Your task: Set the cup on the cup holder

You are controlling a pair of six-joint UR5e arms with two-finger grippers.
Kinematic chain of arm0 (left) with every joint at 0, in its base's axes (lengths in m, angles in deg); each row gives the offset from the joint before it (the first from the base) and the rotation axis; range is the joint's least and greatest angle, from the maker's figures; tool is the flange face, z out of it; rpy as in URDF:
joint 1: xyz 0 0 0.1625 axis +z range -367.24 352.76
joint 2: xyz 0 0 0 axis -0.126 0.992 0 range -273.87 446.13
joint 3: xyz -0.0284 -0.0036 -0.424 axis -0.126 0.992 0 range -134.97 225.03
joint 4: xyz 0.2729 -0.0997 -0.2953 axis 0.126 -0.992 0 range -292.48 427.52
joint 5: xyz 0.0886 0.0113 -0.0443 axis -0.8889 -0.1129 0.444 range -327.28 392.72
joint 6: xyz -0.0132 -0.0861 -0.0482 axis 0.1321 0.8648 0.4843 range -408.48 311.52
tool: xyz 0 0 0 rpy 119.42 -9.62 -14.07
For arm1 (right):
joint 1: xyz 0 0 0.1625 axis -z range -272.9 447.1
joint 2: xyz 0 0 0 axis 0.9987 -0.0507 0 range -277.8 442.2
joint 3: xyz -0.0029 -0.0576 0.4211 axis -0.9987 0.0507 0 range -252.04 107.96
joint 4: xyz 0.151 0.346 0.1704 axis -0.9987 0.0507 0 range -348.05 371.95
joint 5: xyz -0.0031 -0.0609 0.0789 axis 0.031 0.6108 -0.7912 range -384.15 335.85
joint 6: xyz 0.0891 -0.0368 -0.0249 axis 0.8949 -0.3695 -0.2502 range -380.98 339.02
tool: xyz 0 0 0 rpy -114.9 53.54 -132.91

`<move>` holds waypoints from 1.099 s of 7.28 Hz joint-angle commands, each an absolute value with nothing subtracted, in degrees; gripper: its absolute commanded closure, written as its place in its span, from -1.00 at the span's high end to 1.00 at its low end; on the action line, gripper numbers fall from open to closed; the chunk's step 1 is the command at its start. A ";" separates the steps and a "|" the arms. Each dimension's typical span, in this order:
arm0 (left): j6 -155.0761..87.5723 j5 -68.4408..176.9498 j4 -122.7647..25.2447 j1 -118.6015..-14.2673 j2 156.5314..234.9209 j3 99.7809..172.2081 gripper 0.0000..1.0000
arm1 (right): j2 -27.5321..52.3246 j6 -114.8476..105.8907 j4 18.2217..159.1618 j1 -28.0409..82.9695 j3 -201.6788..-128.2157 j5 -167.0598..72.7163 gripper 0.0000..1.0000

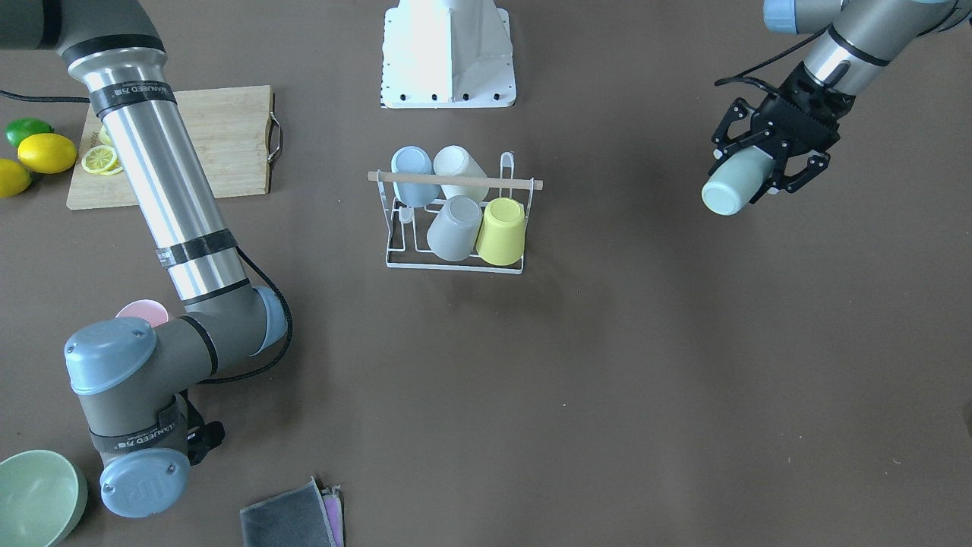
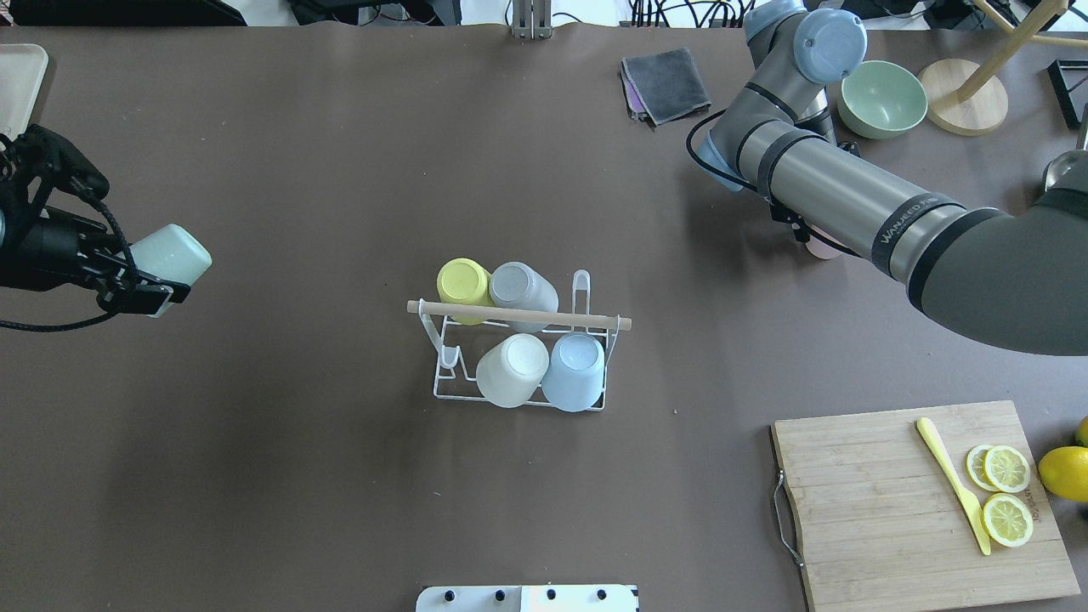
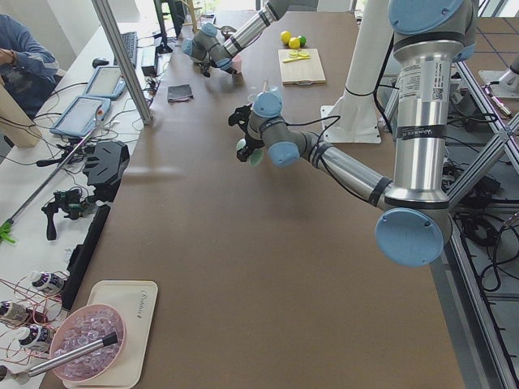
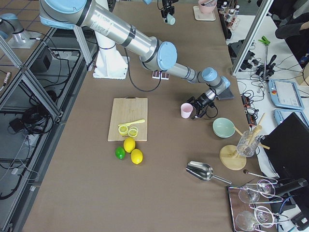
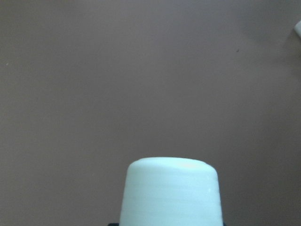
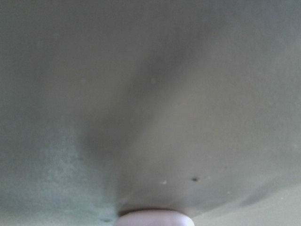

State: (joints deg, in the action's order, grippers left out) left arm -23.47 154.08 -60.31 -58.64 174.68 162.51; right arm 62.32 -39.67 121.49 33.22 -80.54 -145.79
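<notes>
Left end effector (image 1: 752, 173): clamped around mint cup (image 1: 730, 188), held nearly vertical for slipping over a prong.
Cup holder (image 1: 456, 179): frame centre, prongs free.
Right end effector (image 4: 197, 109): grip unreadable.

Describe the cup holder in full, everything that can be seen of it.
The cup holder is a small white wire rack with a rectangular base frame, upright prongs and a light wooden rod across its top. It stands upright near the middle of the brown table. Four cups sit upside down on its prongs: the yellow cup and grey cup in the row farther from the robot, the white cup and pale blue cup in the nearer row. Two prongs look bare. Nothing else touches it.
</notes>
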 commanded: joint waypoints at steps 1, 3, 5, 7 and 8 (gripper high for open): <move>-18.25 141.35 -82.24 -53.07 173.50 161.22 -0.62 | 62.69 -40.66 123.12 33.22 -80.30 -145.70 1.00; -18.34 121.85 -95.11 -39.31 173.50 161.04 -0.62 | 62.78 -41.02 123.57 33.31 -80.30 -145.62 1.00; -18.86 106.26 -100.23 -27.95 175.07 161.04 -0.62 | 62.78 -40.93 123.57 33.92 -80.04 -144.91 1.00; -23.48 93.53 -103.50 -19.33 177.87 160.95 -0.52 | 62.78 -40.93 123.57 34.10 -80.04 -144.91 0.48; -30.13 86.75 -103.60 -15.71 179.02 160.95 -0.54 | 62.78 -41.10 123.48 34.01 -80.04 -144.74 -0.11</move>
